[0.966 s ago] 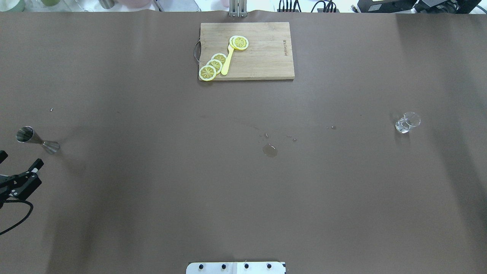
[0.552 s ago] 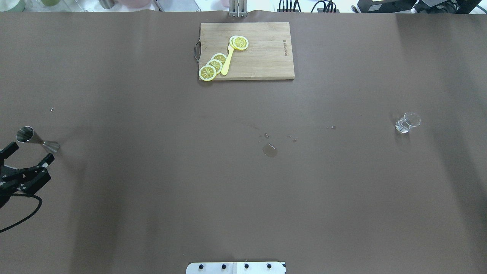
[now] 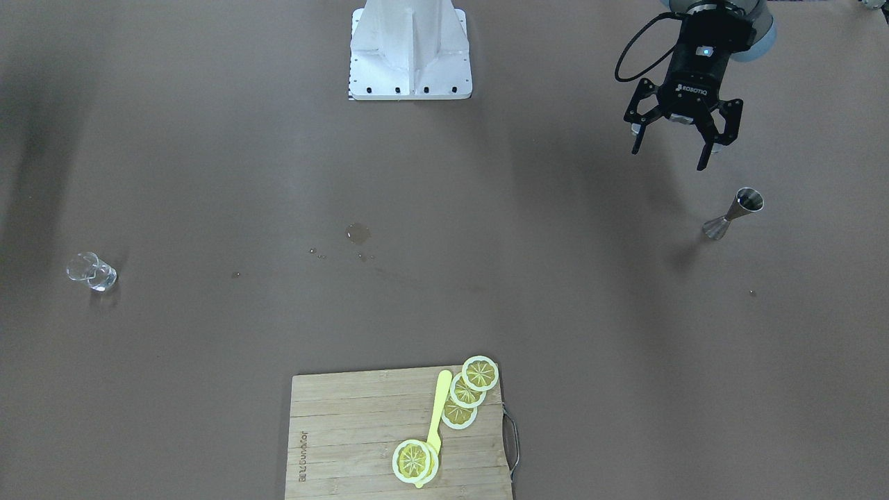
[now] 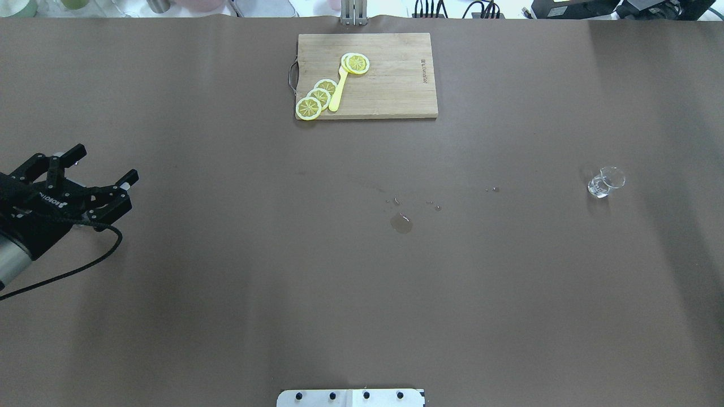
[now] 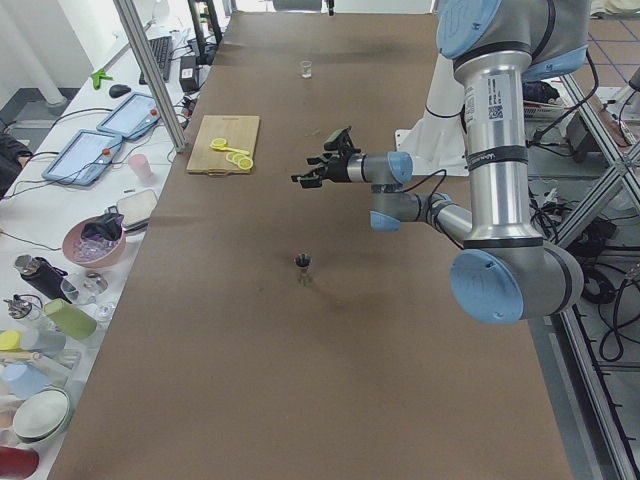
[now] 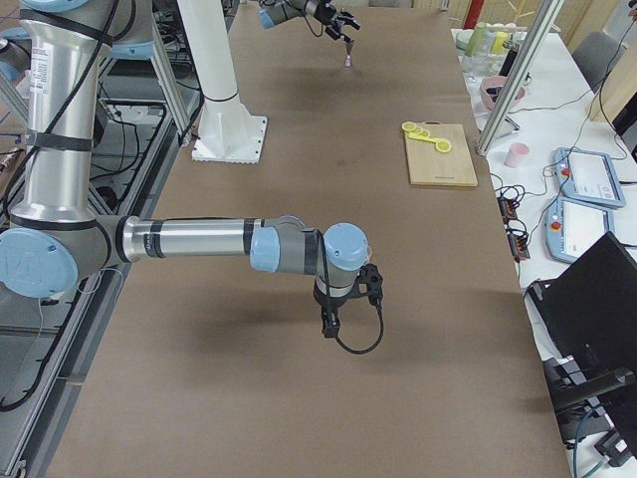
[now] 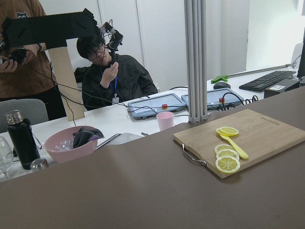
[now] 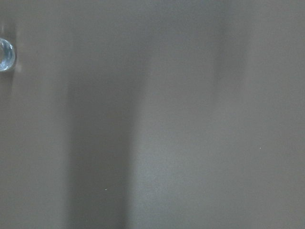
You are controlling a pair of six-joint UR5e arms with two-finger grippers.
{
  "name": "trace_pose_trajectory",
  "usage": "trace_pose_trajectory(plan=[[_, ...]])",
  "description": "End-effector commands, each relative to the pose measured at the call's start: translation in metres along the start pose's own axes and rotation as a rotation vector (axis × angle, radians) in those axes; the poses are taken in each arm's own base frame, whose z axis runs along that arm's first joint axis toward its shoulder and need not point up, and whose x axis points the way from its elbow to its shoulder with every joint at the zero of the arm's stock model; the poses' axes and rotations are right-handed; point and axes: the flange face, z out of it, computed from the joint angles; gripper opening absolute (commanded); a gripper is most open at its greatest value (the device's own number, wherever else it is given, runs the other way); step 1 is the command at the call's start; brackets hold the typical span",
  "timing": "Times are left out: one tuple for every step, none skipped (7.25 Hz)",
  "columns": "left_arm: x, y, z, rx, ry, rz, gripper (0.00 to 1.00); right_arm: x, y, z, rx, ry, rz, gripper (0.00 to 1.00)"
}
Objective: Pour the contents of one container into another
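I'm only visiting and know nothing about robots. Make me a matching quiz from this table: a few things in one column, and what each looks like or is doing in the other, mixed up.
Things:
1. metal jigger
2. small glass
3. cutting board
4. left gripper

States:
A. open, holding nothing
B. carries lemon slices
C. clear, stands alone on the robot's right side
D. shiny, stands upright on the robot's left side

Pairs: 1-D, 2-C, 3-B, 4-A

"ROBOTIQ" in white letters on the black body of the left gripper [image 3: 668,160], at two o'clock in the front-facing view, a printed mark on the cutting board [image 3: 347,417], at six o'clock, too small to read
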Motion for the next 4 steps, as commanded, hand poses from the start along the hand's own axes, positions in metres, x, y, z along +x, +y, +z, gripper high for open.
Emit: trace_pose_trajectory(plan=[[-0.014,-0.062,0.060,-0.039,-0.010,0.084,0.98,0.000,0.000,0.000,0.000,0.000,0.002,1.00],[-0.022,-0.072,0.083,-0.050,-0.042,0.129,0.98,-0.001,-0.001,-0.001,0.002,0.000,-0.001,1.00],[-0.030,-0.082,0.101,-0.099,-0.079,0.152,0.98,-0.001,-0.001,-0.001,0.003,0.001,-0.002,1.00],[-0.041,-0.097,0.113,-0.170,-0.079,0.186,0.98,-0.001,-0.001,-0.001,0.003,0.001,-0.002,1.00]])
